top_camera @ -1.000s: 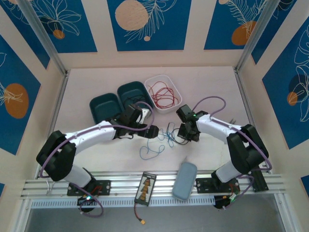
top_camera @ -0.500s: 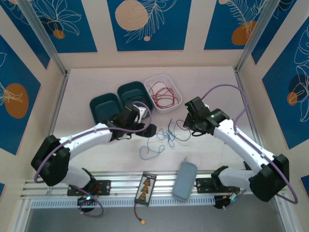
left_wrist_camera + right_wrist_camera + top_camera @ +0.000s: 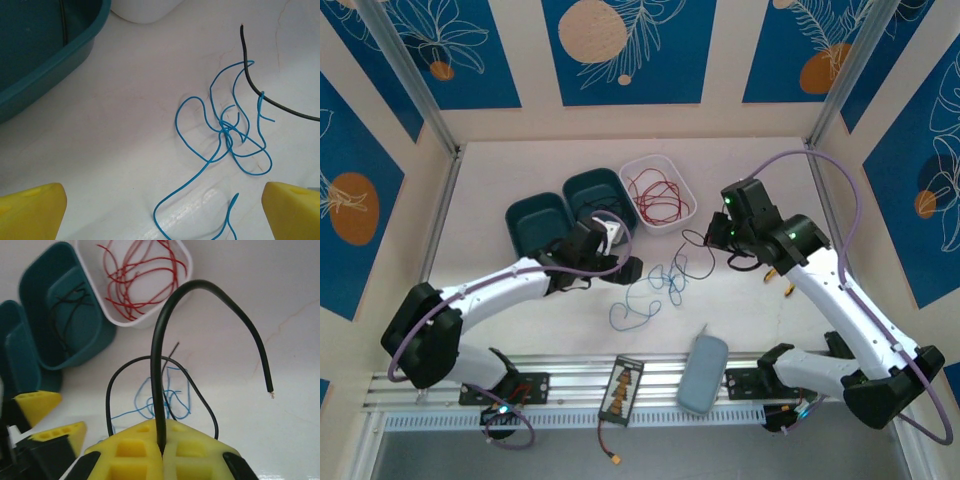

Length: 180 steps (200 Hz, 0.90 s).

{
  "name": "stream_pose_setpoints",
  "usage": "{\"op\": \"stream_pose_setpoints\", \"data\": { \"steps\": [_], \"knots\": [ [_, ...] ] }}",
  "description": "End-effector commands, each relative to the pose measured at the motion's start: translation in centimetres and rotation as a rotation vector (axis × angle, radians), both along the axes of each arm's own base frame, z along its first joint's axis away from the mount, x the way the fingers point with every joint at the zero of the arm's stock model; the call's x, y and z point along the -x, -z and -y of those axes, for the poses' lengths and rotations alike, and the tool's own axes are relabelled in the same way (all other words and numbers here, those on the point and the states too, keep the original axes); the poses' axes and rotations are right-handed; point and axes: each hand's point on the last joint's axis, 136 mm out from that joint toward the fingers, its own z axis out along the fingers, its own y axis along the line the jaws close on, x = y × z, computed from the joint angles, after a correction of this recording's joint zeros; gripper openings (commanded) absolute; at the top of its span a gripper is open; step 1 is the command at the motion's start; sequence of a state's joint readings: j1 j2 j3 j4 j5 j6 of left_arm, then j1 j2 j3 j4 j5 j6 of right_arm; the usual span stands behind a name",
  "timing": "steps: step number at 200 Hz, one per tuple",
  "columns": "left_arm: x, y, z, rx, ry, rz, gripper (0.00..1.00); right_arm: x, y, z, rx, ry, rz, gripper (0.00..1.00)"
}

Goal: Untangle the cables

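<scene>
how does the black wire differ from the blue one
The black wire is pinched by the shut jaws of the right gripper and arches upward; the blue wire lies loose on the table. Black sweeps broadly; blue is knotted into small loops. Both are thin.

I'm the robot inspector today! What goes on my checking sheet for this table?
Surface: white table, faintly veined.
Job's things: blue wires knotted on the table; black wire arches from the right gripper, crossing a blue loop; red wires in white tray; more black wires in teal tray.
Clutter: grey case, circuit board, yellow-plug wire at the near edge.
Grippers: left gripper open over blue wires; right gripper shut on black wire.
Cables: purple arm cables hang in loops.
Surroundings: blue leaf-patterned walls.
</scene>
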<state>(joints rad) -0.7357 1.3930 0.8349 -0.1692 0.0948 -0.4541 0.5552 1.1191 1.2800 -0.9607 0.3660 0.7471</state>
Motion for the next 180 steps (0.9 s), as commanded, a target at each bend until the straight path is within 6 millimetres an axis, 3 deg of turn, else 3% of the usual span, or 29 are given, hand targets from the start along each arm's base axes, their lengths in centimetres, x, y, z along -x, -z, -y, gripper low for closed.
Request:
{"op": "stream_pose_setpoints", "data": {
  "steps": [1,83,180],
  "knots": [
    [0.0,-0.8,-0.1,0.008,0.003,0.049,1.0,0.7,-0.8,-0.8,-0.009,-0.077,-0.023,0.0],
    [-0.2,-1.1,-1.4,-0.027,-0.019,0.111,1.0,0.9,-2.9,-2.7,-0.091,-0.16,-0.008,0.0],
    [-0.6,-1.9,-1.6,-0.005,-0.052,0.139,1.0,1.4,-7.3,-4.3,-0.17,-0.269,0.088,0.0]
  ]
}}
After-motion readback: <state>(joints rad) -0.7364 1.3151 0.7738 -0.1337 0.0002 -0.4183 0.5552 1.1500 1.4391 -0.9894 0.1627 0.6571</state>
